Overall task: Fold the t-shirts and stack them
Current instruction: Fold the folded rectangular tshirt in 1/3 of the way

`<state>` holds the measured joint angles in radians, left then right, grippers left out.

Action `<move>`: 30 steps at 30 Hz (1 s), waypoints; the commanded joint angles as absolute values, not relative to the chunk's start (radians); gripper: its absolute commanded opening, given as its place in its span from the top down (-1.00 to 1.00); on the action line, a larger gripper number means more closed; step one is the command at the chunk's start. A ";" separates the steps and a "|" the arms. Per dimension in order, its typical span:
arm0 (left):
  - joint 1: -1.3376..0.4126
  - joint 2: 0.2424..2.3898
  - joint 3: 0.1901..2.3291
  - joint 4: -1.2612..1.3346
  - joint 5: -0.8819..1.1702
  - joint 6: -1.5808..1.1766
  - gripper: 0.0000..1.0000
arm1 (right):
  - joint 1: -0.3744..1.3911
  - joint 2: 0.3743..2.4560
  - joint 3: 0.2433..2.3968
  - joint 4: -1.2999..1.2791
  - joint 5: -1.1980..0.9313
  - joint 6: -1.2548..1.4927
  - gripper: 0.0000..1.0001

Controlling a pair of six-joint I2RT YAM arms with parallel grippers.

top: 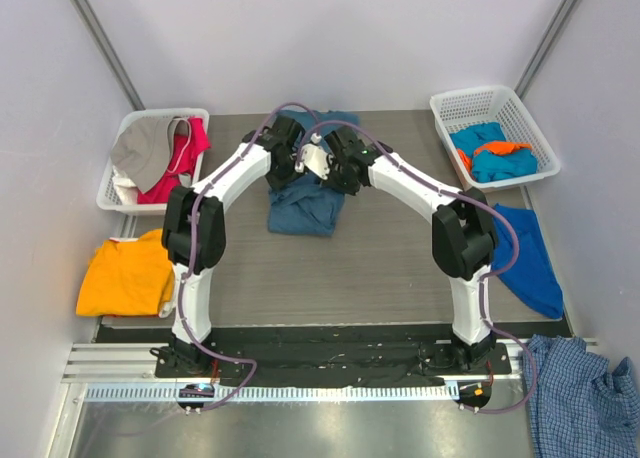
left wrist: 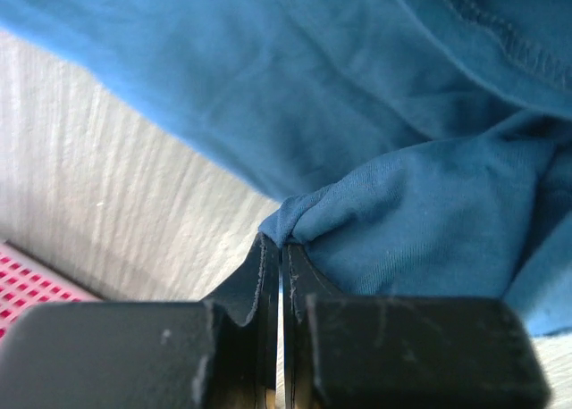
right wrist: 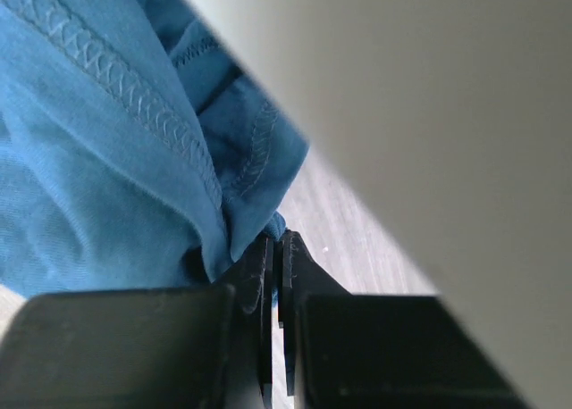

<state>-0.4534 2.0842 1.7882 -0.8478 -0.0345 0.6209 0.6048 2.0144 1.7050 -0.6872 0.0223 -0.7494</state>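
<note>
The teal-blue t-shirt point(top: 305, 210) is held bunched midway along the far edge of the worktop point(top: 380, 268), pinched by the left claw point(left wrist: 282, 248) and, seemingly, by the closed right claw point(right wrist: 277, 244)

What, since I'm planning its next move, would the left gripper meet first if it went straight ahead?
The teal-blue t-shirt: the left gripper pinches a fold, and more of that cloth lies directly ahead, depth unclear.
</note>
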 commanded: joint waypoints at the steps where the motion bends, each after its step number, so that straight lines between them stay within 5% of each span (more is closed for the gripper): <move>1: -0.437 2.103 1.856 -0.888 -0.052 0.676 1.00 | 0.588 2.055 1.833 -0.672 0.041 -0.770 0.98; 14: -0.433 2.275 2.078 -0.879 -0.084 0.661 0.91 | 0.542 2.206 2.051 -0.687 0.097 -0.787 0.98; 15: -0.433 2.279 2.080 -0.867 -0.090 0.661 0.69 | 0.540 2.220 2.060 -0.687 0.100 -0.784 0.92; 21: -0.433 2.289 2.037 -0.741 -0.164 0.627 0.36 | 0.531 2.247 2.112 -0.675 0.109 -0.744 0.22; 30: -0.433 2.260 2.008 -0.516 -0.398 0.565 0.14 | 0.534 2.232 2.102 -0.640 0.169 -0.683 0.07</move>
